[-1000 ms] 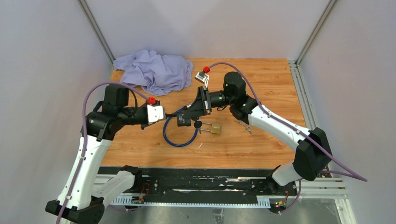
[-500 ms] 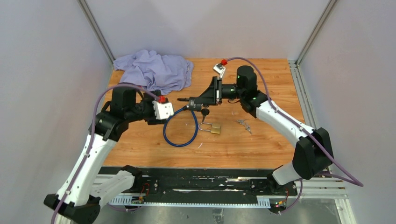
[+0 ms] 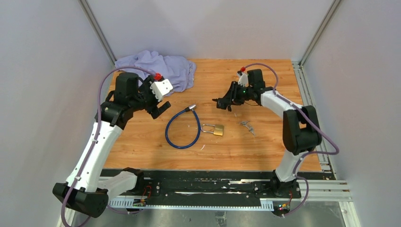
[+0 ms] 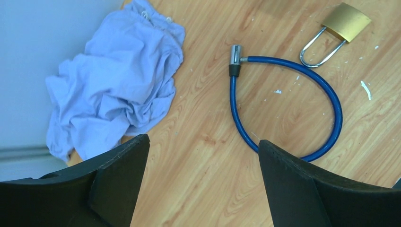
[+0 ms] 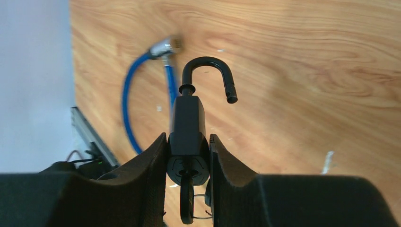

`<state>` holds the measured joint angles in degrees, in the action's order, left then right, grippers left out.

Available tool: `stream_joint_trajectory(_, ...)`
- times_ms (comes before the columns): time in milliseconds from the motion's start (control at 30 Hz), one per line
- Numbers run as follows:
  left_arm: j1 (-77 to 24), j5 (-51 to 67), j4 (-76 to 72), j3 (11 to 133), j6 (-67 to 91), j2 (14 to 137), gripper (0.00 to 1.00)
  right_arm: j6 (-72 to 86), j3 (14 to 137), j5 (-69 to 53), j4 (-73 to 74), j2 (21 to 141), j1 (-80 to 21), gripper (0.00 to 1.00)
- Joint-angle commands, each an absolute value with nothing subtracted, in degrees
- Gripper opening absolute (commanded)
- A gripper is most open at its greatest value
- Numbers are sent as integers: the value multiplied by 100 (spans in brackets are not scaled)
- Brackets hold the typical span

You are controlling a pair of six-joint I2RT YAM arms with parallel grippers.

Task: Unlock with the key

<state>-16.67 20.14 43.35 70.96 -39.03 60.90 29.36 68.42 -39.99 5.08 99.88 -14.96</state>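
Black padlock, shackle open, sits clamped in my right claw above the surface, key dangling in it; my left claw hangs apart, empty; a loose pinch could drop lock and key.

Legible text, all 3 views: none.
Brass padlock, middle of the table: face reads blank; any stamp is too small to tell.
Black padlock: no brand or number can be made out on its body or its shackle.
Key in the black padlock: bow dark and partly hidden; no marking can be read.
White camera housing, over the far left part of the table: plain; no label can be read.
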Motion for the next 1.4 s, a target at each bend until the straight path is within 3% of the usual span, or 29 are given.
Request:
stream_joint_trajectory(0,-1379,2134,4205,7102,-3431,6017,90,2196,7470,-3793,777,10496,-1455,1)
stream_joint_trajectory(733,-1126,2321,4240,6668,-3259,5765,94,1955,8107,-3737,900,11844,-1306,1)
stream_joint_trajectory(800,-1125,2358,4268,6671,-3231,5753,94,1923,8207,-3704,905,11903,-1305,13)
stream_joint_trajectory(867,-1125,2369,4318,6670,-3237,5735,99,1838,8278,-3596,949,11927,-1309,32)
stream_joint_trajectory(1067,-1061,2048,4739,6910,-3181,5874,98,1532,8254,-2540,1041,11678,-1306,64)
stream_joint_trajectory(1367,-796,1667,4943,7004,-2935,5567,98,1458,8358,-1562,1359,11395,-1418,70)
